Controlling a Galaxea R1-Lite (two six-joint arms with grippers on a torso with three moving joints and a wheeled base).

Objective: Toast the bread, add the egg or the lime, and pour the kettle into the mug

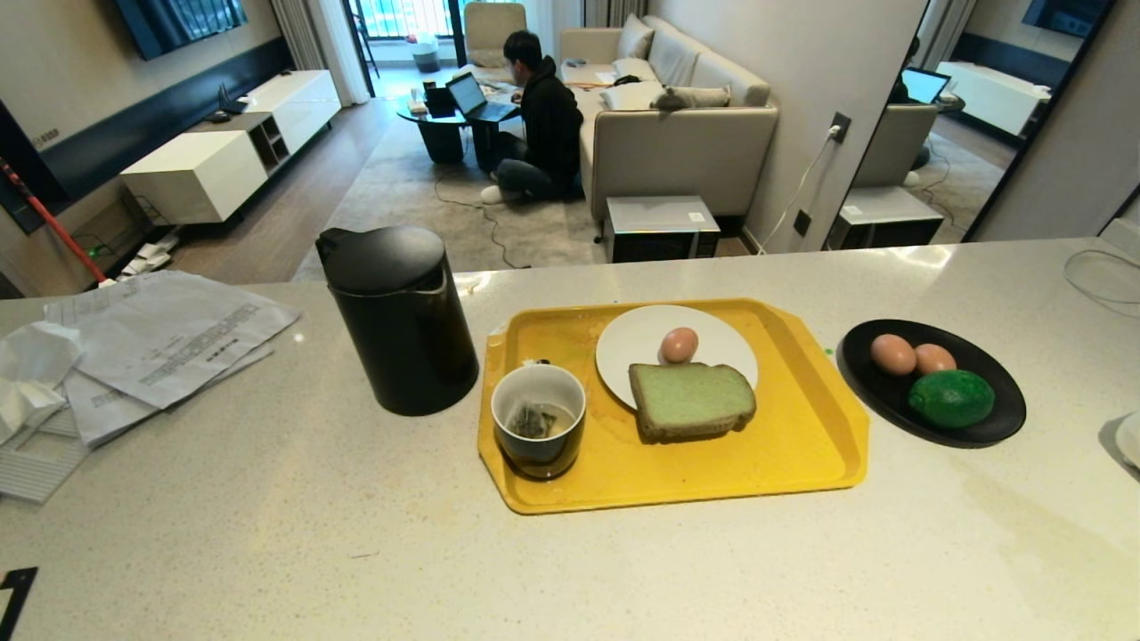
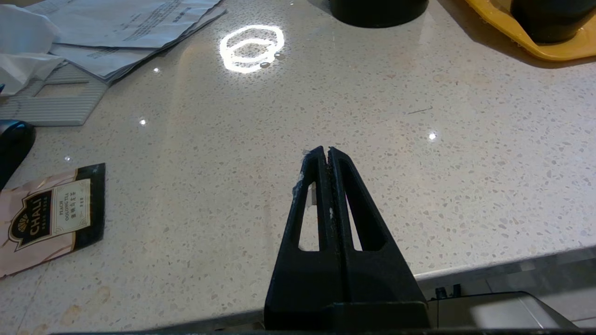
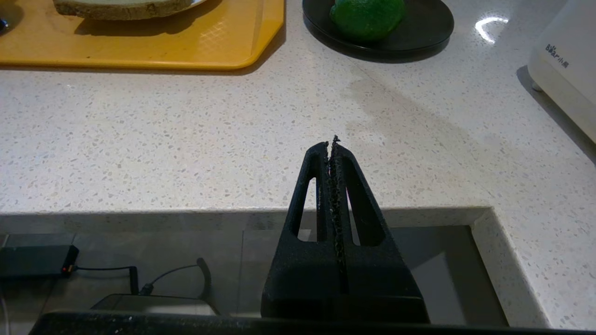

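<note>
Head view shows the speckled pale stone counter [image 1: 267, 534] with a yellow plastic tray [image 1: 802, 445] at its middle. On the tray a round white plate [image 1: 632, 343] carries the thick pale green slice of bread [image 1: 690, 399], brown-crusted, with one small pinkish-brown egg [image 1: 679, 344] just beside it at its twelve o'clock. At the tray's eight o'clock stands the short dark glossy mug [image 1: 539, 432], white inside, a tea bag [image 1: 532, 420] lying in it. The tall matte black kettle [image 1: 401, 320] stands just off the tray at the mug's ten o'clock. At the tray's three o'clock a black dish [image 1: 997, 427] holds the bumpy dark green lime [image 1: 951, 398] and two more eggs.

Both arms hang back at the counter's near edge: the left gripper [image 2: 328, 151] and the right gripper [image 3: 331, 144] each have their fingers pressed together, holding nothing.

Risks, as I judge them: the kettle is tall and close to the mug, so a careless reach could knock the mug or slop water over the tray; the loose papers [image 1: 169, 338] at the kettle's nine o'clock could get wet. The smooth egg may roll off the plate if the bread is nudged.
</note>
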